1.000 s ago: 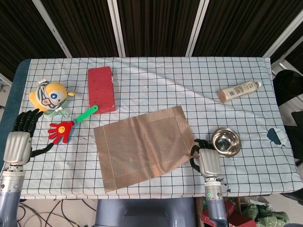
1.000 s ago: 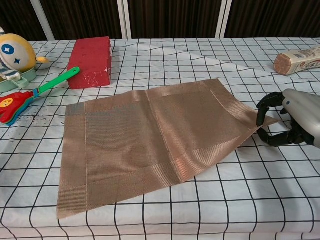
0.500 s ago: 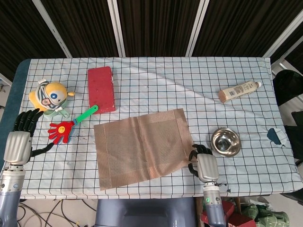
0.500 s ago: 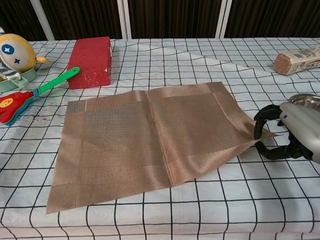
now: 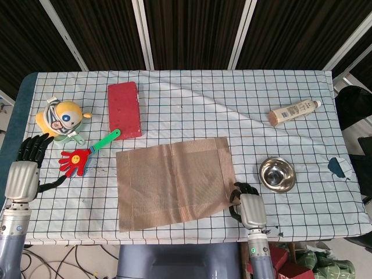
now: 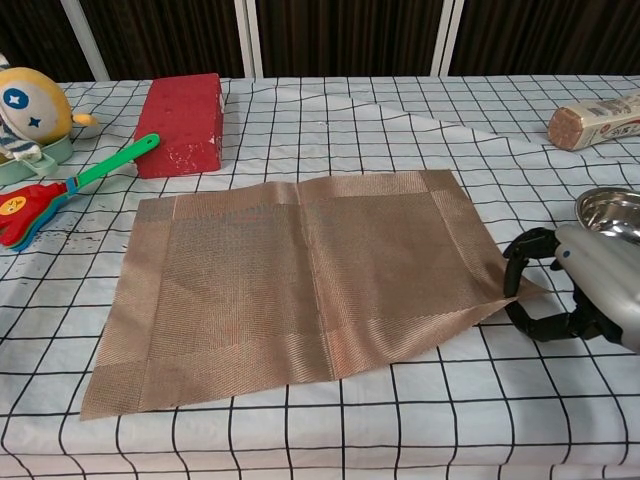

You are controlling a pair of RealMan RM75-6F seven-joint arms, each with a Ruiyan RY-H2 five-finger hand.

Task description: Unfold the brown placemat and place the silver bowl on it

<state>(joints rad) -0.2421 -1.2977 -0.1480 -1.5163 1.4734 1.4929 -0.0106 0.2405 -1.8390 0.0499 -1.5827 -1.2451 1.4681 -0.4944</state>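
Note:
The brown placemat (image 5: 172, 180) (image 6: 300, 270) lies unfolded on the checked tablecloth, its near right corner lifted slightly. My right hand (image 5: 249, 208) (image 6: 580, 292) pinches that corner at the mat's right edge. The silver bowl (image 5: 276, 174) (image 6: 612, 211) stands upright and empty on the cloth, to the right of the mat and just beyond my right hand. Off the table's left edge, my left hand (image 5: 24, 171) hangs with fingers spread and holds nothing; it does not show in the chest view.
A red brick (image 5: 124, 108) (image 6: 181, 122) lies behind the mat. At the left are a toy clapper with a green handle (image 5: 86, 152) (image 6: 70, 184) and a yellow plush doll (image 5: 60, 117) (image 6: 28, 106). A tube (image 5: 294, 111) (image 6: 596, 119) lies at the far right.
My right hand has drawn the mat's corner toward the near table edge, so the mat has slid nearer, squared up and flattened. The left hand has not moved.

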